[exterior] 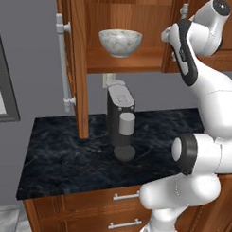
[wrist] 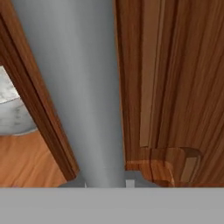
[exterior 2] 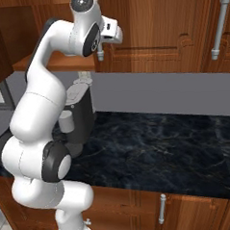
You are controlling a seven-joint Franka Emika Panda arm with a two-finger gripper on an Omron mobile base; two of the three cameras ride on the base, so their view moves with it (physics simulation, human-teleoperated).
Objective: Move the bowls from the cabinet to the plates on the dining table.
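Observation:
A white-grey marbled bowl (exterior: 120, 41) stands on the wooden shelf (exterior: 138, 62) of the cabinet (exterior: 140, 14), whose left door (exterior: 79, 64) hangs open. In the hand view the bowl (wrist: 13, 109) shows at the left, past the door edge. My gripper (wrist: 105, 183) is up at the cabinet's closed right door (wrist: 175, 87), shut on that door's long silver handle (wrist: 87, 87), which runs up between the fingertips. The right base view has the hand (exterior 2: 107, 35) at about the middle of this handle (exterior 2: 100, 52). The plates and the dining table are out of view.
A dark coffee machine (exterior: 120, 123) stands on the black marble counter (exterior: 64, 158) below the shelf. Drawers with short silver handles (exterior: 125, 196) sit under the counter. Another closed cabinet door with a bar handle (exterior 2: 218, 26) is to the right.

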